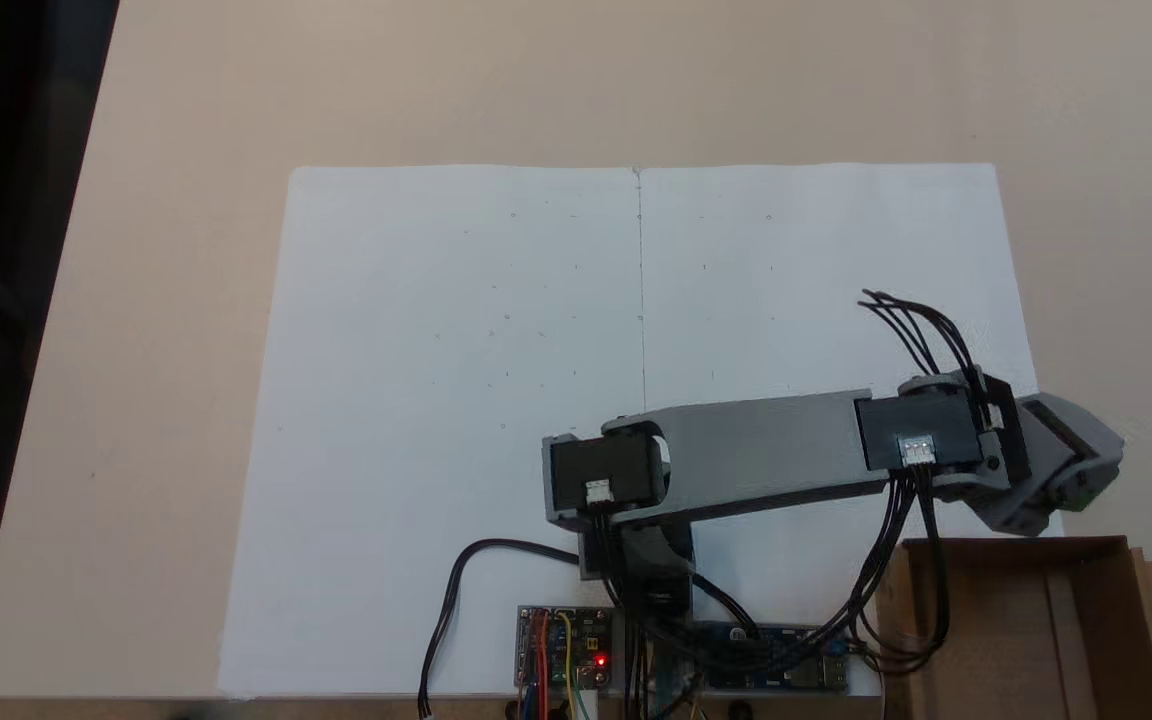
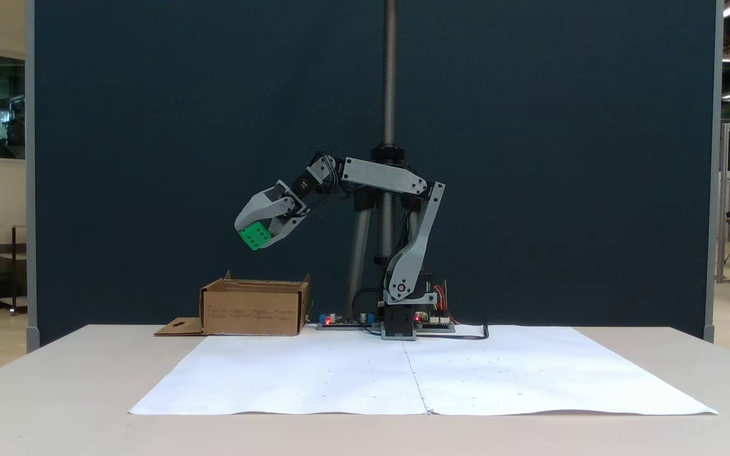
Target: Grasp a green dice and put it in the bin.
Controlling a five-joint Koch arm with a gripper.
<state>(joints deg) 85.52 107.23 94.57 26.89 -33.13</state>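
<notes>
White paper sheet (image 2: 422, 373) covers beige table (image 2: 54, 405), dark blue partition (image 2: 530, 158) behind. Gripper (image 2: 257, 239) clamps green dice (image 2: 255, 235) mid-air above cardboard bin (image 2: 252, 309), dice tilted, corner down, cube without long axis.

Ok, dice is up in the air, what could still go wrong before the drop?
1. The gripper holds the dice high above the bin; released from there, it may bounce out over the low walls.
2. In the top-down fixed view the gripper sits just outside the bin's far wall, so an early release could miss.
3. The dice sits at the fingertips and may slip.
</notes>
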